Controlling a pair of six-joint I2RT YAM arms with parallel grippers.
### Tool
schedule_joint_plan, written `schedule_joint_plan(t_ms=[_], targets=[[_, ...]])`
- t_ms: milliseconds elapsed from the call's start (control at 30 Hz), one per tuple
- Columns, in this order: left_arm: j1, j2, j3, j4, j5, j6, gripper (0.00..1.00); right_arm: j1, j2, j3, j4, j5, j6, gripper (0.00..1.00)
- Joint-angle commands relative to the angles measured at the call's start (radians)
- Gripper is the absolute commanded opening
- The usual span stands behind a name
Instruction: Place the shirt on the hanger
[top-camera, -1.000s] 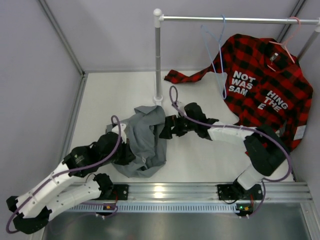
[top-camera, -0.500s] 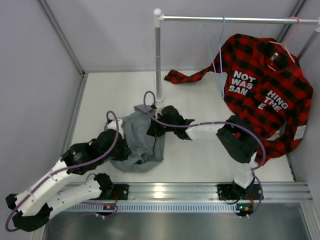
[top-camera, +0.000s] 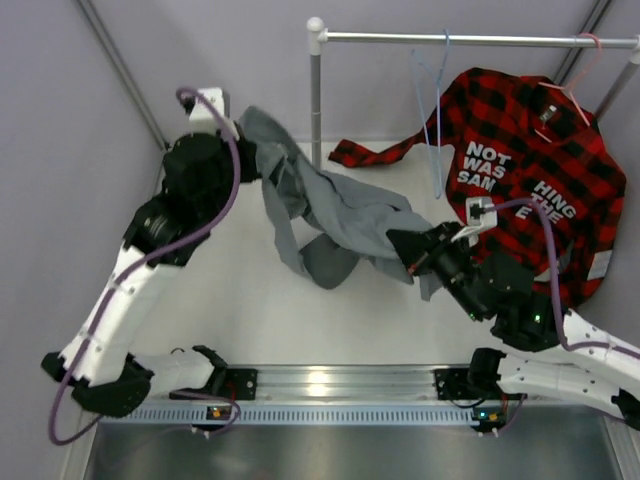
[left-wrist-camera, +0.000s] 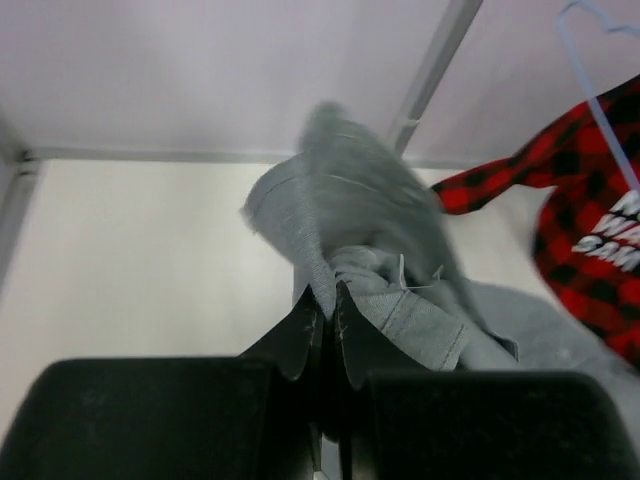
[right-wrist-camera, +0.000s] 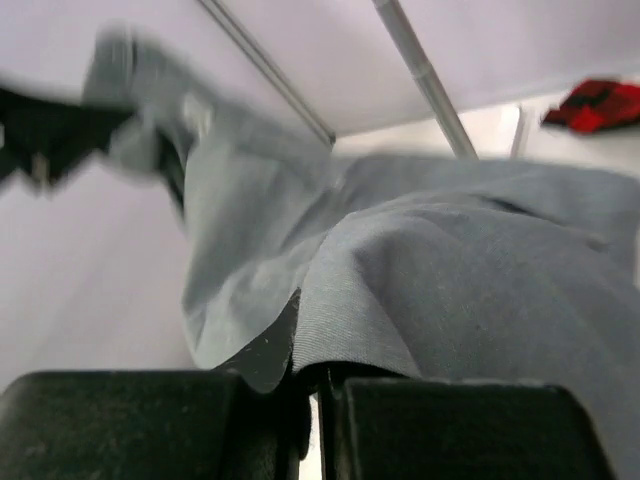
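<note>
Pale desk (top-camera: 225, 270) and grey walls surround us; our left gripper (left-wrist-camera: 328, 300) is clamped tight on a fold of the grey-green shirt (top-camera: 340, 205) high at the back left. Our right gripper (top-camera: 398, 248) is pinched on its other end, and the cloth hangs stretched between them above the desk. Beyond, the light-blue hanger (top-camera: 436, 110) hangs from the rail (top-camera: 480, 39), apart from the shirt and beside the plaid shirt (top-camera: 520, 150).
</note>
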Motion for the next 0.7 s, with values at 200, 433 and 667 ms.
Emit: schedule_joint_plan(t_ms=[200, 433, 667], targets=[[0.357, 0.317, 0.022, 0.321, 1.184, 0.036, 0.0, 0.072, -0.044, -0.343, -0.083, -0.218, 0.167, 0.85], [0.34, 0.184, -0.4, 0.359, 1.374, 0.065, 0.0, 0.039, -0.12, -0.188, -0.269, -0.132, -0.096, 0.99], [0.253, 0.121, -0.512, 0.358, 1.402, 0.037, 0.0, -0.178, 0.187, 0.045, -0.214, -0.446, -0.501, 0.99]])
